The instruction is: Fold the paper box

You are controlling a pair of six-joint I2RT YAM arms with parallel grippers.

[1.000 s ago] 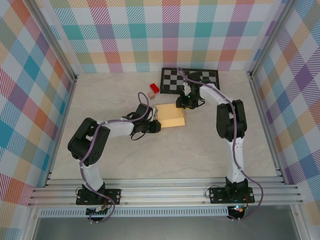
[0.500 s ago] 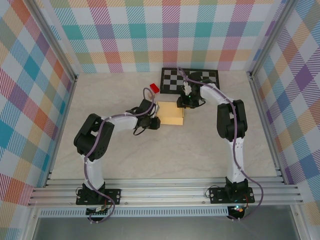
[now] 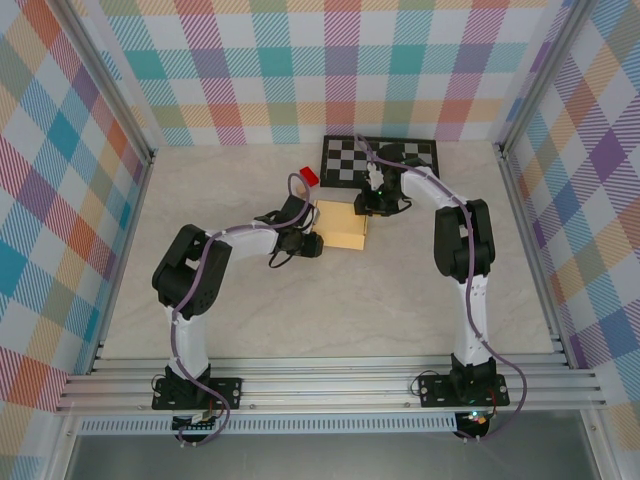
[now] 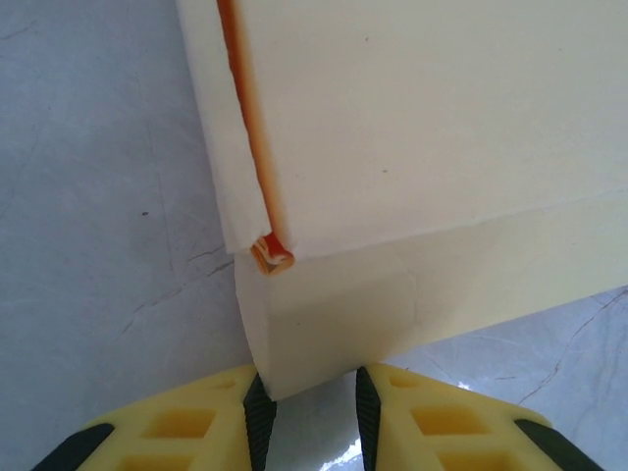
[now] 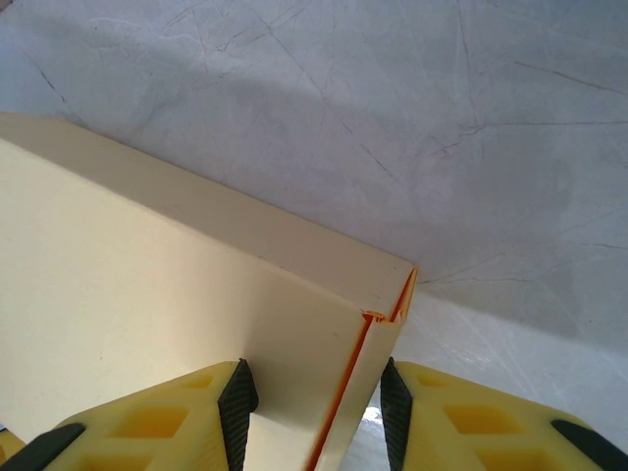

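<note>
The paper box [image 3: 341, 227] lies flat on the bench [image 3: 400, 300] between both arms. The left end effector [image 4: 309, 390], narrowly parted, straddles its near-left flap [image 4: 334, 314]. The right end effector [image 5: 312, 390] straddles the far-right corner. Whether either actually pinches is unclear.

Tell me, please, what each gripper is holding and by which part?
The right gripper appears to pinch the box at its seamed corner. The left gripper straddles a corner flap with jaws parted; a hold cannot be told.
</note>
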